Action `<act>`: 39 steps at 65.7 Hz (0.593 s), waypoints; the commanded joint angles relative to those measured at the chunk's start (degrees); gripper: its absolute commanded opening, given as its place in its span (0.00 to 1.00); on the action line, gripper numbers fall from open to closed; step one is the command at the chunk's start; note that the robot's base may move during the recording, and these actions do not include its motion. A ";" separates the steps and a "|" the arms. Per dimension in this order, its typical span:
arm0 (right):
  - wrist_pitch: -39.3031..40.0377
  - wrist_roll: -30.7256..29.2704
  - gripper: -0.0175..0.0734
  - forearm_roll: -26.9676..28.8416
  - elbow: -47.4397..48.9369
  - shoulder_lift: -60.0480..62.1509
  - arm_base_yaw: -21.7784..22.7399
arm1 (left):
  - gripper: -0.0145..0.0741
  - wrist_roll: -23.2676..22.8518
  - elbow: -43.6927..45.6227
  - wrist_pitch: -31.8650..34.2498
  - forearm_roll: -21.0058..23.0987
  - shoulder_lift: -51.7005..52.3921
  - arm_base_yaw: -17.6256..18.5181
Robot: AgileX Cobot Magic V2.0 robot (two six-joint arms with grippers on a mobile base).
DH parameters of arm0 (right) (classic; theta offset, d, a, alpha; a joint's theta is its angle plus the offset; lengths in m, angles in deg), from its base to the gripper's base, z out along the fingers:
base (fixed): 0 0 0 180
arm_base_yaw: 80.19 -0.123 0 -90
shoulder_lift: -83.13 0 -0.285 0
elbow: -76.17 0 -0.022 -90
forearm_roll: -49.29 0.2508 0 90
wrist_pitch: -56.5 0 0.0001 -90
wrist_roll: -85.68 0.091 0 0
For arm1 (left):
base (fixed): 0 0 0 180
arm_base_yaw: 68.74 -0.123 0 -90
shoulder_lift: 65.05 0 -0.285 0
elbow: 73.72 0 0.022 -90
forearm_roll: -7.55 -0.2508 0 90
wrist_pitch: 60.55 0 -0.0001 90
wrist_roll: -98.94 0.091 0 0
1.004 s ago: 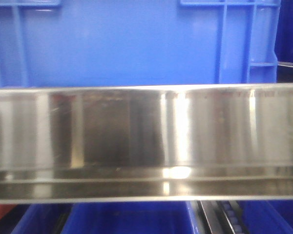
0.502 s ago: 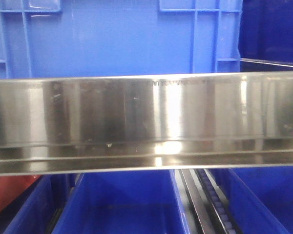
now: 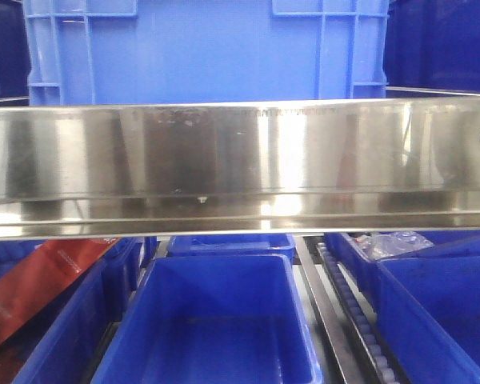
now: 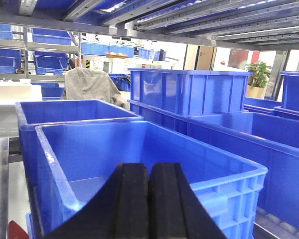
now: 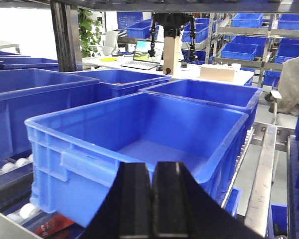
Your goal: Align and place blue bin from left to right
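A steel rail crosses the front of a roller shelf in a storeroom lined with racks. The blue bin stands on the shelf just behind that rail, darker bins beside both its ends. Smaller tubs sit below. The left tool and right tool are both closed, pads together, empty.

Blue bin just beyond right gripper's closed jaws.

Beyond the black left claw, the large bright-blue ribbed plastic crate is solid blue; the right claw is black too.
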 commanded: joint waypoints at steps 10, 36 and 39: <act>1.19 -0.29 0.11 -0.77 -0.11 0.28 -0.10 | 0.04 0.16 -0.02 1.15 -0.22 0.17 0.44; 1.19 -0.29 0.11 -0.77 -0.11 0.28 -0.10 | 0.04 0.16 -0.02 1.15 -0.22 0.17 0.44; 1.19 -0.29 0.11 -0.77 -0.11 0.28 -0.10 | 0.04 0.16 -0.02 1.15 -0.22 0.17 0.44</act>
